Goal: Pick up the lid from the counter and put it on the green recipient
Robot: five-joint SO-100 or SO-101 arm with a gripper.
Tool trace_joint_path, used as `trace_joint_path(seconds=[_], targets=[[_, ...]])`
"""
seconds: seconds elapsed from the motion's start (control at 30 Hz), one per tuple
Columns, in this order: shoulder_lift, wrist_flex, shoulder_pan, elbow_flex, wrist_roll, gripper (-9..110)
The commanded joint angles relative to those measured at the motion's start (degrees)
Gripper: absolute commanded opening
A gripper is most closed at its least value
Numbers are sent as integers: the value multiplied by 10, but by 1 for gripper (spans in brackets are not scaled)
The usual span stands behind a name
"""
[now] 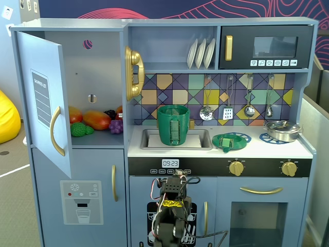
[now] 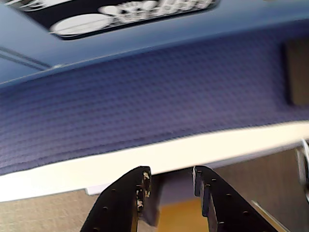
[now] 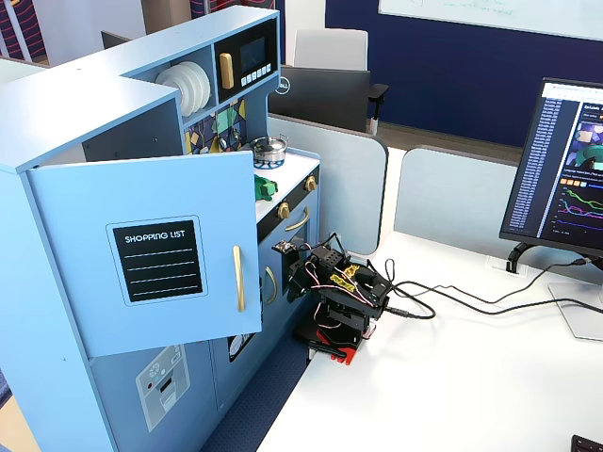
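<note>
lid (image 1: 228, 141) lies on a blue burner ring (image 1: 237, 138) near the front edge of the kitchen surface (image 1: 257, 149), just right of the sink (image 1: 154, 139) holding the green recipient (image 1: 173, 124), while the end effector (image 2: 169, 181) hangs empty below, fingers apart.

The arm (image 3: 337, 299) sits folded low, its hand (image 2: 170, 181) slightly parted and empty.

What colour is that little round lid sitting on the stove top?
The lid is green, resting on a blue burner ring; a fixed view facing the kitchen shows it best.
</note>
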Motion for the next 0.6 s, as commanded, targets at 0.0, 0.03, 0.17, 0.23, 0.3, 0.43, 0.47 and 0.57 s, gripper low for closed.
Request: trace_joint_path(seconds=[0.0, 0.03, 0.17, 0.23, 0.3, 0.43, 0.47, 0.57], targets=[[-84, -112, 94, -125, -37, 0], [-105, -139, 112, -164, -47, 0], [-170, -253, 178, -282, -103, 0], [-185, -348, 207, -294, -108, 0], [-196, -453, 233, -279, -104, 0], [-202, -552, 254, -243, -119, 0], [-201, -558, 254, -236, -121, 0], [-207, -606, 251, -223, -109, 4]])
